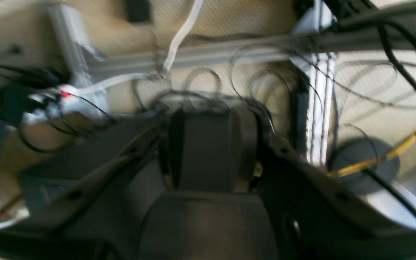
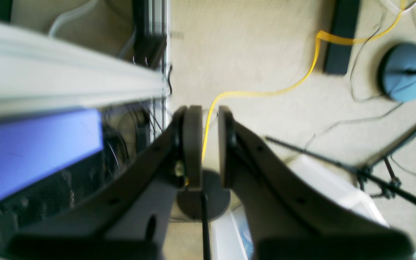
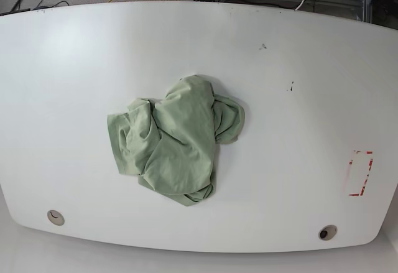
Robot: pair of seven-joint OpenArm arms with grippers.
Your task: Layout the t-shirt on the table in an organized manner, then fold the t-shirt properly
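Closest to each wrist lens you have the fingers themselves, and neither arm shows in the base view at all. Your right gripper [image 2: 205,144] has its fingers [image 2: 192,144] drawn to a narrow gap with nothing between them, pointing past the surface's edge at the carpet and a yellow cable [image 2: 265,93]. Your left gripper [image 1: 213,148] is blurred; its pads appear to stand apart, a wide dark pad facing the lens, and it holds nothing, with floor cables [image 1: 258,79] and aluminium framing [image 1: 318,104] beyond.

Over on the surface [image 3: 74,68], the t-shirt [image 3: 176,139] lies in a crumpled heap about the middle, well apart from the red marking [image 3: 361,173] and both grommet holes [image 3: 56,217]. You cannot make out the neck, hem or sleeves with certainty; folds overlap and one lobe bulges toward the right of that view.

You look to be at the very start: laying out has not begun. Your next move calls for bringing both arms in over the heap, opening the right fingers wider, and finding two separate edges or corners to pinch, so you can draw the fabric apart and flat instead of dragging the whole bundle.
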